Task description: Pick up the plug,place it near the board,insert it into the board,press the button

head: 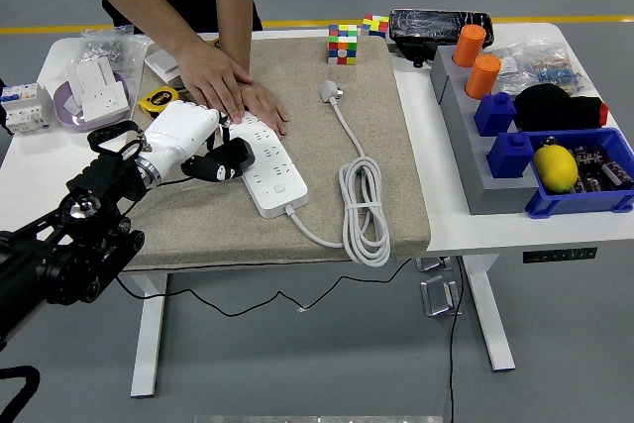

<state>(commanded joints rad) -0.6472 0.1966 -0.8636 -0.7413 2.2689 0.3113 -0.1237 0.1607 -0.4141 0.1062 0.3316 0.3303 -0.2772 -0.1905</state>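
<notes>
Head view: left hand at the board, holding a dark plug over its near-left end.

We see the left hand (203, 151) with fingers curled around a black plug (230, 158), which sits at the left edge of the white board (265, 165), touching or just above it; we cannot tell whether it is seated. A person's hands (230, 91) press flat on the board's far end, we judge to keep it from sliding under insertion force. The board lies diagonally on the tan mat (396, 185), its own white cable (362, 205) coiled to the right, well apart from the hand. Room is tight on the far side, beside the person's hands, and open toward the near bench (495, 230) edge. We see no right hand.
</notes>
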